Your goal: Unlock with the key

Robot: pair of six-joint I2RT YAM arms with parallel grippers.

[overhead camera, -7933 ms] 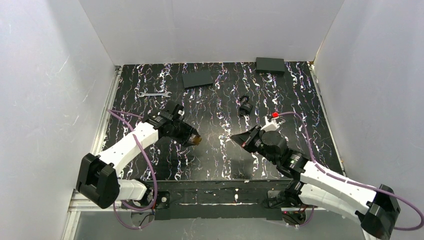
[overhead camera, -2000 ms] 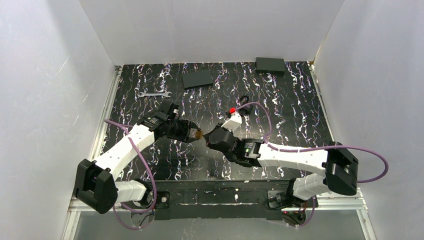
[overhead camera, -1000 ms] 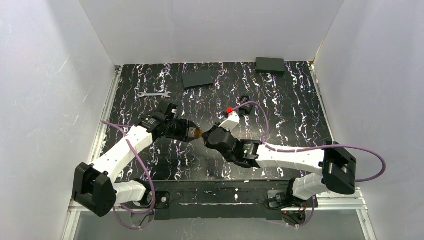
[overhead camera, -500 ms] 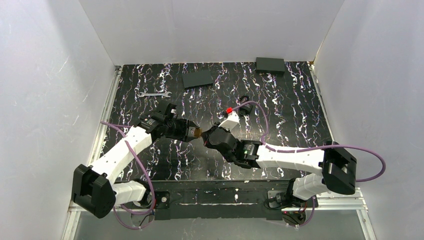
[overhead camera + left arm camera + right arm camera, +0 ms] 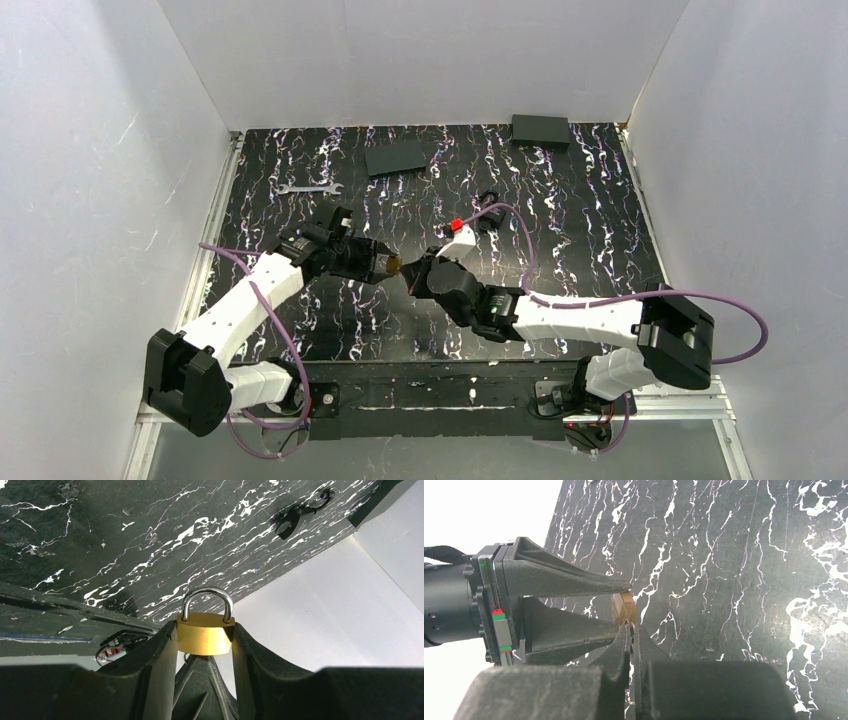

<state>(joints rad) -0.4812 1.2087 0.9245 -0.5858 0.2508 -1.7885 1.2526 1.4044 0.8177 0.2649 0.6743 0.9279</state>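
Above the middle of the black marbled table (image 5: 560, 250), the left gripper (image 5: 388, 265) is clamping a brass padlock (image 5: 205, 639) by its flat sides, both fingers pressing against the body. Its shackle (image 5: 206, 592) is pointing away from the right gripper and is sitting closed, both legs down in the body, so nothing is showing as unlocked yet.

Facing it, the right gripper (image 5: 631, 630) is pressing its fingers tightly together, and their tips are meeting the underside of the padlock, where the keyhole should be. The key itself is not showing plainly in any view. Judging by the pinched fingers and where they are aiming, it is probably sitting between them with its blade at or just inside the keyhole, though how deep it is going I cannot tell.

So the lock is being held and the two arms are lining up. What is remaining, as far as I can judge, is seating the blade fully, turning it, and freeing the shackle.

A second, dark padlock (image 5: 490, 212) is lying untouched farther back.
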